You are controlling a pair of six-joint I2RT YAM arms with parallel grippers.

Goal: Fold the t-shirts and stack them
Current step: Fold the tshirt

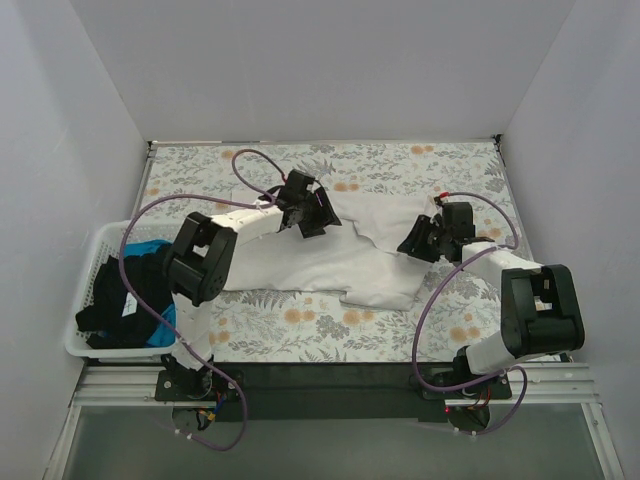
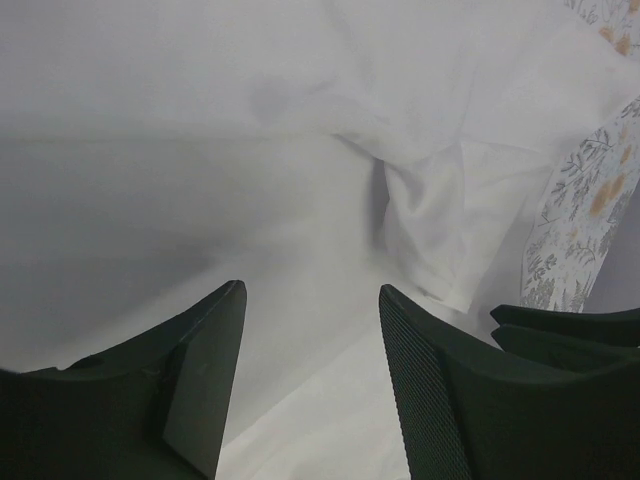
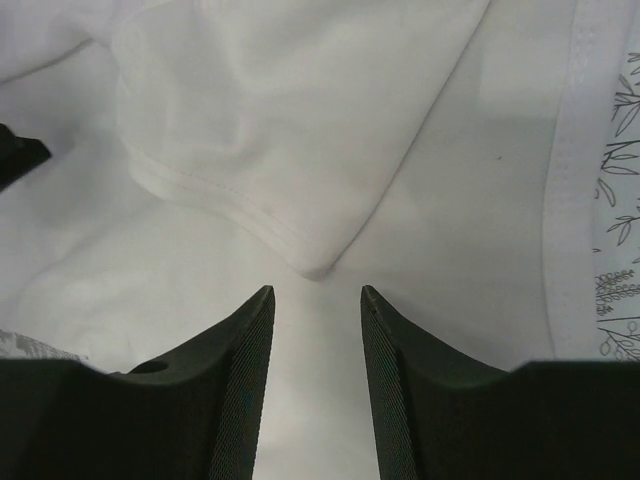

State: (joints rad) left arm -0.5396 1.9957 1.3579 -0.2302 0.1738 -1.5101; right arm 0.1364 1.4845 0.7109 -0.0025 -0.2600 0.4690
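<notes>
A white t-shirt [image 1: 345, 262] lies spread and partly folded on the floral tablecloth [image 1: 400, 165] in the middle of the table. My left gripper [image 1: 322, 215] is open just above its upper left part; the left wrist view shows white cloth [image 2: 300, 170] under and between the fingers. My right gripper [image 1: 420, 240] is open at the shirt's right edge, over a folded sleeve with a stitched hem [image 3: 250, 210]. Neither holds cloth. Black t-shirts [image 1: 120, 295] and a bright blue one [image 1: 148, 250] lie in the basket.
A white slotted plastic basket [image 1: 80, 335] stands at the table's left edge. Purple cables loop from both arms over the table. White walls close in the back and sides. The floral cloth shows at the right in both wrist views [image 3: 620, 300].
</notes>
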